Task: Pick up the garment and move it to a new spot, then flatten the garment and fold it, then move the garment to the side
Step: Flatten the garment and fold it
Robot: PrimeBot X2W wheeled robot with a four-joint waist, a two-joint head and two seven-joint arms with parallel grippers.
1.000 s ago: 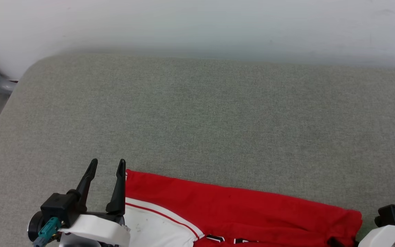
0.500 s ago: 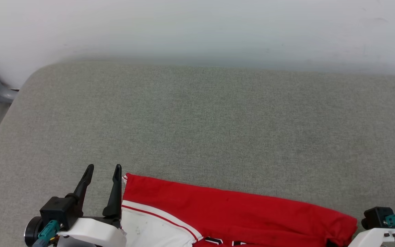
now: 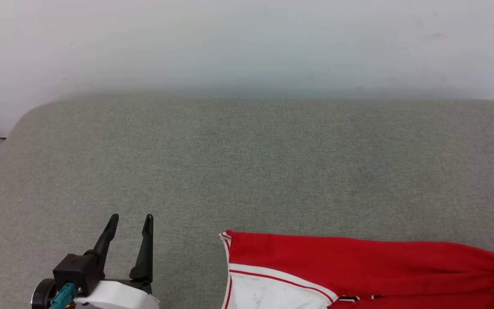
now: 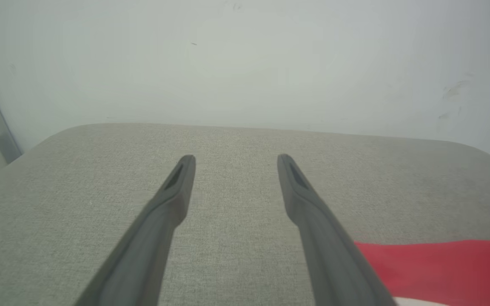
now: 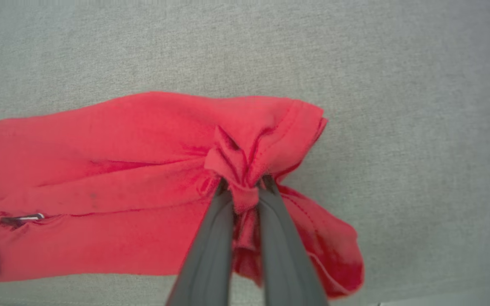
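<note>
Pinching a bunched red fold of the jersey, the right end effector is clamped closed; the left end effector, at 7 o'clock in head view, is held wide, empty. Jersey lies at 5 o'clock on the grey padded surface. Pick-up judged begun; flattening, folding, setting aside remain. Lettering mostly cut off.

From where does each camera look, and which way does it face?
Head view: on the head, facing forward and down at the cushion; open left gripper lower left.
Left wrist view: along its spread fingers toward the wall.
Right wrist view: down onto the right gripper, shut on the garment.
Shared: all show the garment on the cushion.
</note>
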